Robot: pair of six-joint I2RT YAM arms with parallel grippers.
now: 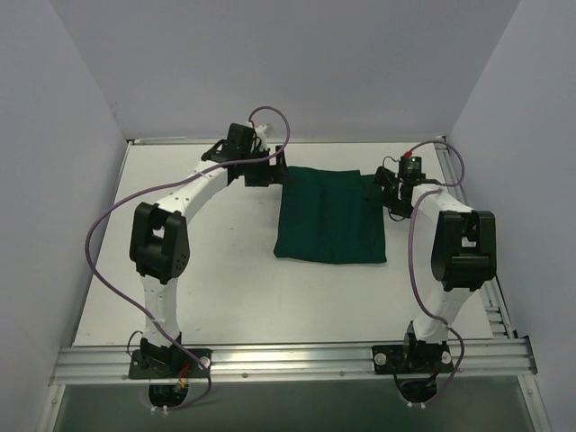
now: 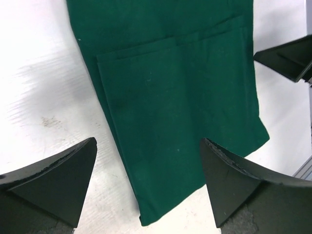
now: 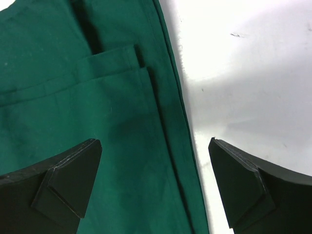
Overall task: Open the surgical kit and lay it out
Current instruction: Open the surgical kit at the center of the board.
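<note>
Left hand (image 2: 148,140) spread wide, green cloth (image 1: 331,216), white table (image 1: 225,288), pale walls (image 1: 288,63)

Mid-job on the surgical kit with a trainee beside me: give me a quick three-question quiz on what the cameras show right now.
1. True or false: the green cloth lies fully spread as a single layer.
2. Of the left claw and right claw, which grips the cloth? A. left B. right C. neither
3. Fill in: the right claw hovers over the cloth's ___ edge, with bare table beside it.

Key: 1 false, folded layers show in both wrist views. 2 C, both claws stand open above the cloth. 3 right.
</note>
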